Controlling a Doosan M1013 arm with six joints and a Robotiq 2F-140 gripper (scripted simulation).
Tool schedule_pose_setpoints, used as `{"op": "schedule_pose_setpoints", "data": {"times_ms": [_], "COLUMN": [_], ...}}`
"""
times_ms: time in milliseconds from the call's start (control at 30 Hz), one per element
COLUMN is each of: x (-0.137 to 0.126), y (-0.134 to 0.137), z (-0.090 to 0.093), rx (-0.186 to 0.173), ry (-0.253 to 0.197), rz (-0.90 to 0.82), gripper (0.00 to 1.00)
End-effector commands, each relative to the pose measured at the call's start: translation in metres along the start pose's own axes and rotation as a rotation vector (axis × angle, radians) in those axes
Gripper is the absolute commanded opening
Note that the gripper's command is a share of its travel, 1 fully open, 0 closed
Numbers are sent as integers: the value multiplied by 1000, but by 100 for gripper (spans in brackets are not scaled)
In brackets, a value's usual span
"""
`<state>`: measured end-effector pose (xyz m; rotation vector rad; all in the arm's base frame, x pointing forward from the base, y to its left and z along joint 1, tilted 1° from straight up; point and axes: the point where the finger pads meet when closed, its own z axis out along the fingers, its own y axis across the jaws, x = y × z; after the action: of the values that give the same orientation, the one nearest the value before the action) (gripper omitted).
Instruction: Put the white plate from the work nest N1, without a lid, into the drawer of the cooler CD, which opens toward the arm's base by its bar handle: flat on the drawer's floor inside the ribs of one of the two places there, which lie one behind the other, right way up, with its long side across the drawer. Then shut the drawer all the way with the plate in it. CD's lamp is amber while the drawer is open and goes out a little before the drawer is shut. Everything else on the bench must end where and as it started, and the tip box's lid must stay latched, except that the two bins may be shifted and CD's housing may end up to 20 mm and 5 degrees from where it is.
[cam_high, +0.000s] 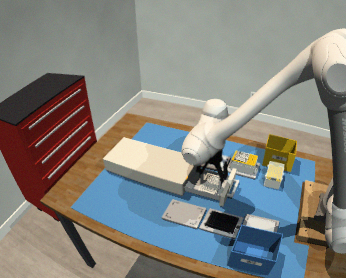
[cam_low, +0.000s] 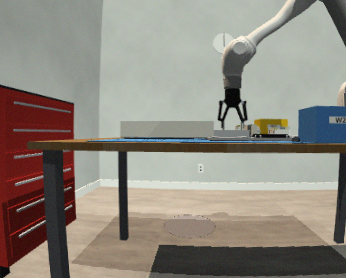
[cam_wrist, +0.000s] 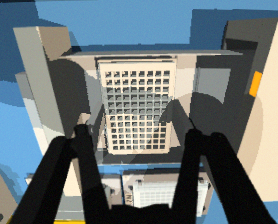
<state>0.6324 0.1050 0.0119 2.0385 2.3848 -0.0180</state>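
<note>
My gripper is shut on the white plate, a flat plate with a grid of many wells, its fingers on the two long sides. It holds the plate low inside the open drawer of the cream cooler CD. The plate's long side runs across the drawer. The drawer's bar handle faces the arm's base. CD's amber lamp is lit. In the side view the gripper points straight down just above the drawer. I cannot tell whether the plate touches the drawer's floor.
A yellow-topped tip box, a small yellow-topped box and a yellow bin stand behind the drawer. In front lie a grey nest, a black plate, a white one and a blue bin.
</note>
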Motion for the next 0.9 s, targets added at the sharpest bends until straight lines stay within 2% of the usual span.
{"op": "schedule_pose_setpoints", "data": {"times_ms": [0, 867], "x": [0, 0], "y": [0, 2], "z": [1, 5], "rx": [0, 0], "ry": [0, 0], "rz": [0, 0], "gripper": [0, 0]}}
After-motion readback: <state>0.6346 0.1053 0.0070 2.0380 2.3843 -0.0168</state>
